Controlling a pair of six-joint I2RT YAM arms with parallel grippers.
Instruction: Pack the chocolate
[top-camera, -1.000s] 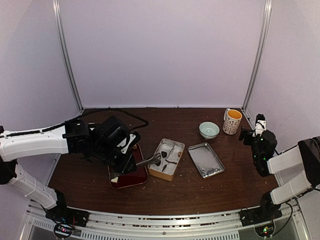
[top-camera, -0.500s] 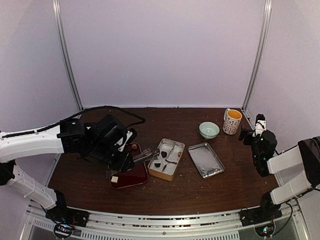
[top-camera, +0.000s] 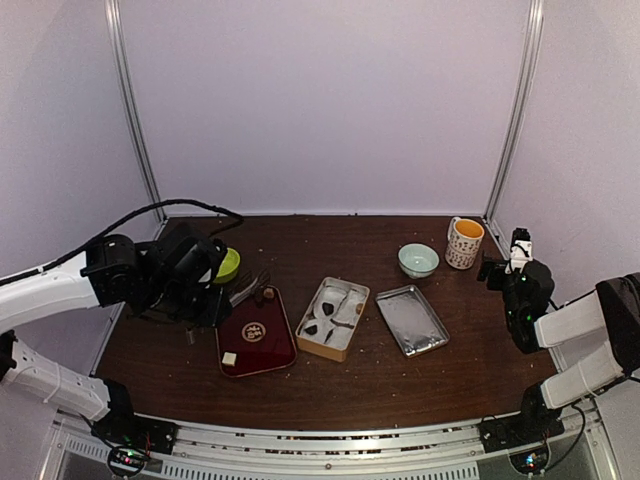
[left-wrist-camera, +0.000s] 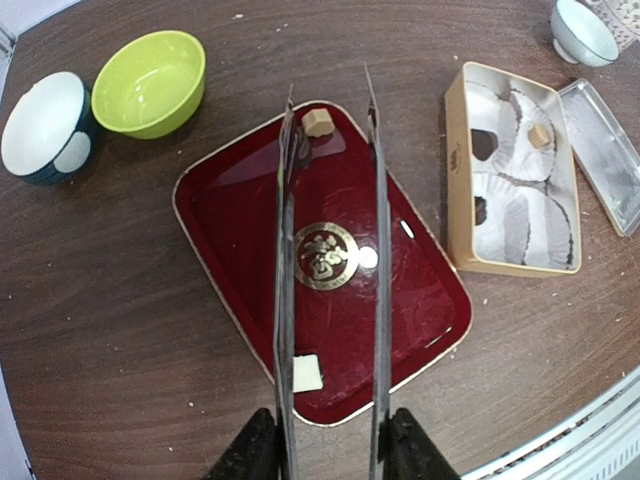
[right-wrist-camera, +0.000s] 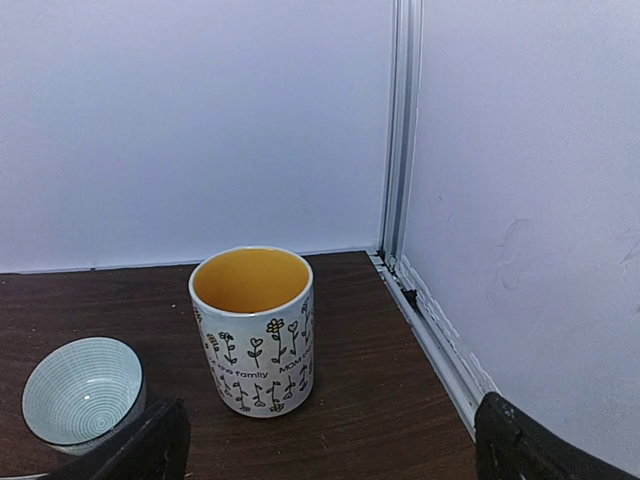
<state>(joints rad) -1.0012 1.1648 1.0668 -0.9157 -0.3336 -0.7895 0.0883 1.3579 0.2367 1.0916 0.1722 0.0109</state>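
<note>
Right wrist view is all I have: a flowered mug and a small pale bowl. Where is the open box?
Observer: The open box sits mid-table, just right of a red tray.
Operator: Any chocolate in it?
Observer: Yes, dark chocolate lumps lie in its white paper cups.
Operator: And the left claw?
Observer: The left claw holds metal tongs over the tray, tips near a small brown cube.
</note>
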